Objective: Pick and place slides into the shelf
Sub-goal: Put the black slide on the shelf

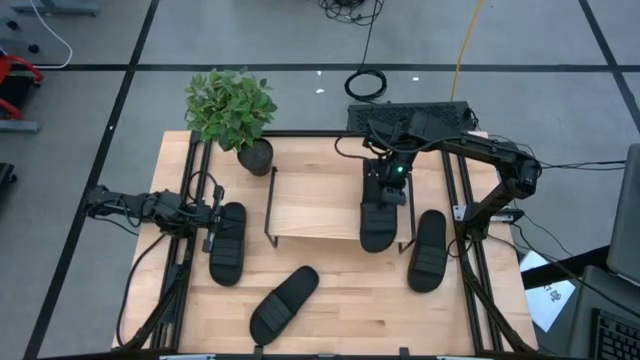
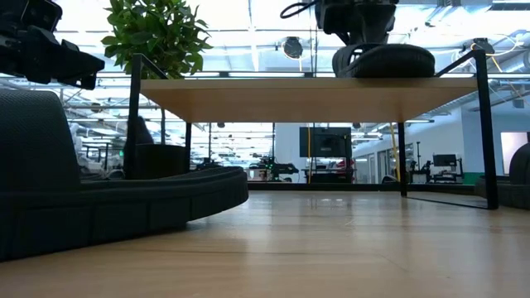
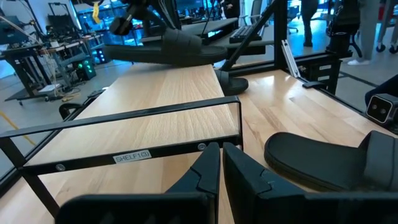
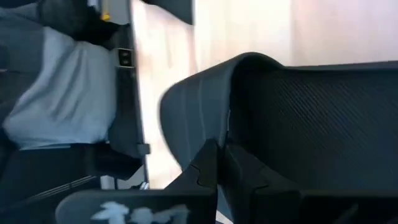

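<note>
One slide [image 1: 378, 222] lies on the right end of the shelf [image 1: 310, 205], right gripper [image 1: 384, 189] pinched on its strap edge. Three more slides on the table: beside the shelf's right [image 1: 428, 250], front centre [image 1: 284, 303], far left [image 1: 227, 243]. Left gripper [image 1: 212, 224] over the far-left one, fingers shut, holding nothing.

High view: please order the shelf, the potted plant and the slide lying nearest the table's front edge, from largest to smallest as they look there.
1. The shelf, clearly largest.
2. The potted plant.
3. The front slide, smallest; the plant's leaves stand nearer the camera, so this ranking is less sure.
</note>
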Tool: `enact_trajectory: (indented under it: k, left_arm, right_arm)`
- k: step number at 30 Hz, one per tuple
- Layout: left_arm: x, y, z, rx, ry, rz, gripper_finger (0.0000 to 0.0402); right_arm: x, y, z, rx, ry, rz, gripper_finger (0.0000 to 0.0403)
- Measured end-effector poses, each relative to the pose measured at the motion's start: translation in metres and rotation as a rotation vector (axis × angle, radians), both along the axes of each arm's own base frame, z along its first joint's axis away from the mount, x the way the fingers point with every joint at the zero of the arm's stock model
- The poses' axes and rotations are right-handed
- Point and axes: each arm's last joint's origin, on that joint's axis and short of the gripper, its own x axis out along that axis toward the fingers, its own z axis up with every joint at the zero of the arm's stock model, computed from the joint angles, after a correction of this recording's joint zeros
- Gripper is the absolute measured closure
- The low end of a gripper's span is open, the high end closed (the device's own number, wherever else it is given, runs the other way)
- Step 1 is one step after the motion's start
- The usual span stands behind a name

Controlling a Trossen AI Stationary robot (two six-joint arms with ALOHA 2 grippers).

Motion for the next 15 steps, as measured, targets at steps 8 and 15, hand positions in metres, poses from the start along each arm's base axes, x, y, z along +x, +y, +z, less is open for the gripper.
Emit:
enact_trajectory:
  k: [8,15]
  left_arm:
    - [0.0000,0.0000,0.0000,-0.002,0.000,0.001,0.0376]
    - [0.0000,0.0000,0.0000,0.000,0.000,0.000,0.0376]
  right_arm:
    - [-0.0010,-0.0017,-0.0011,-0.038,0.047,-0.039,0.0403]
    - [-0.0014,-0.0015,-0.0012,-0.023,0.075,-0.073,0.0391]
